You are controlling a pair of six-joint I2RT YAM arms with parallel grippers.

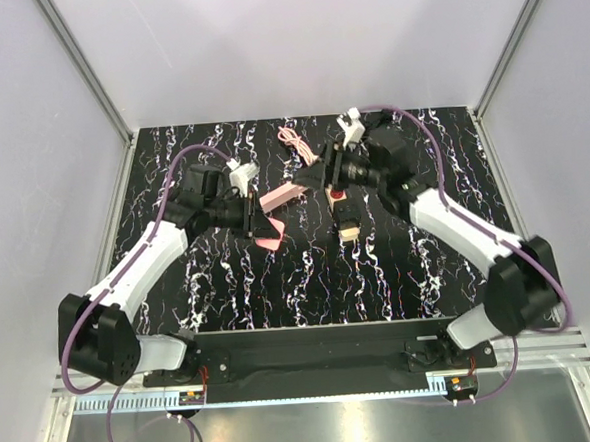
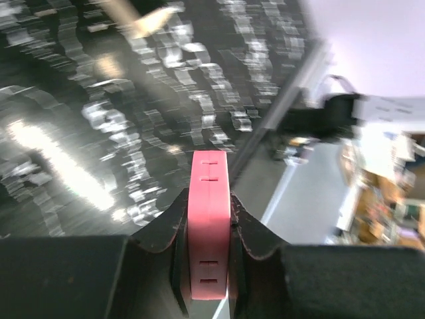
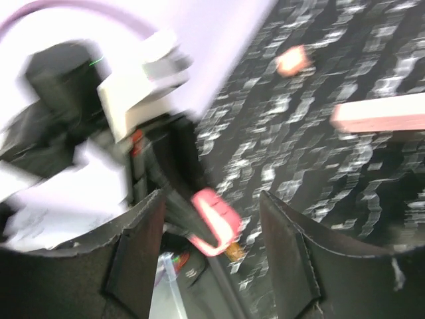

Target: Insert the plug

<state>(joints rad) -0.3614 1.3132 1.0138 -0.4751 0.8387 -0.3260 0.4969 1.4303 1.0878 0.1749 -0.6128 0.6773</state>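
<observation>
My left gripper (image 2: 210, 199) is shut on a pink rectangular block (image 2: 210, 222), held edge-on between both fingers. From above, that block (image 1: 283, 195) sticks out to the right of the left gripper (image 1: 259, 205), above the table. My right gripper (image 3: 211, 196) stands open. The pink block in my left gripper shows blurred in the gap, touching neither finger. The right gripper (image 1: 318, 176) hangs just right of the end of another pink block, which lies on the table. That other block's end (image 3: 382, 113) also shows at the right of the right wrist view.
A thin pink cable (image 1: 292, 138) lies coiled at the back of the black marbled table (image 1: 398, 265). A small block with a red top and a tan end (image 1: 348, 218) sits under the right arm. A pink patch (image 1: 268, 242) shows below the left gripper.
</observation>
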